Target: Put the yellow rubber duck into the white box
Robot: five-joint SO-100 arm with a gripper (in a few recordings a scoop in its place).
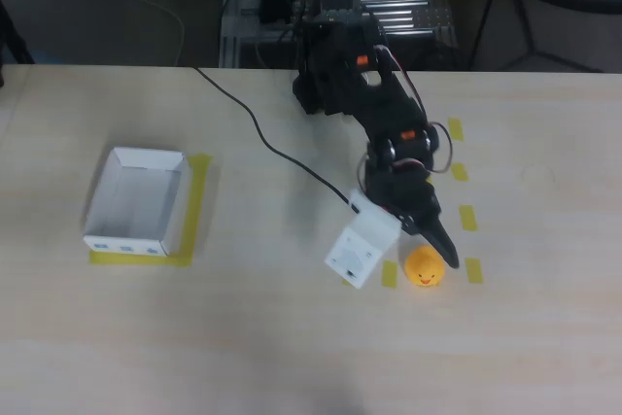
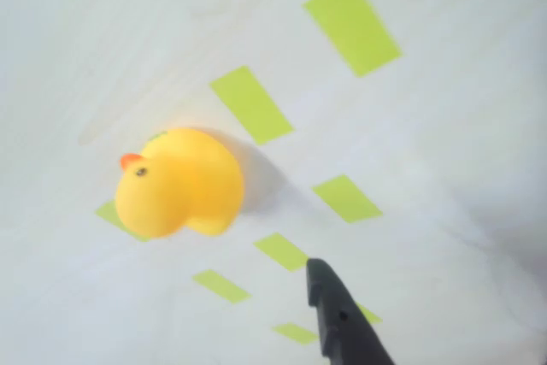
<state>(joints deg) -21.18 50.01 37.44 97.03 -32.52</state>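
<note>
The reach for the yellow rubber duck (image 1: 423,267) on the desk's right is in hand: the empty, parted end effector (image 1: 428,245) must close around it, then carry it left to the white box (image 1: 137,199).

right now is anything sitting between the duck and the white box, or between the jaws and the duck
Nothing visible blocks either. In the overhead view the yellow rubber duck sits just below the gripper, with nothing between them. Between the duck and the white box on the left lie only bare table and flat yellow tape.
</note>
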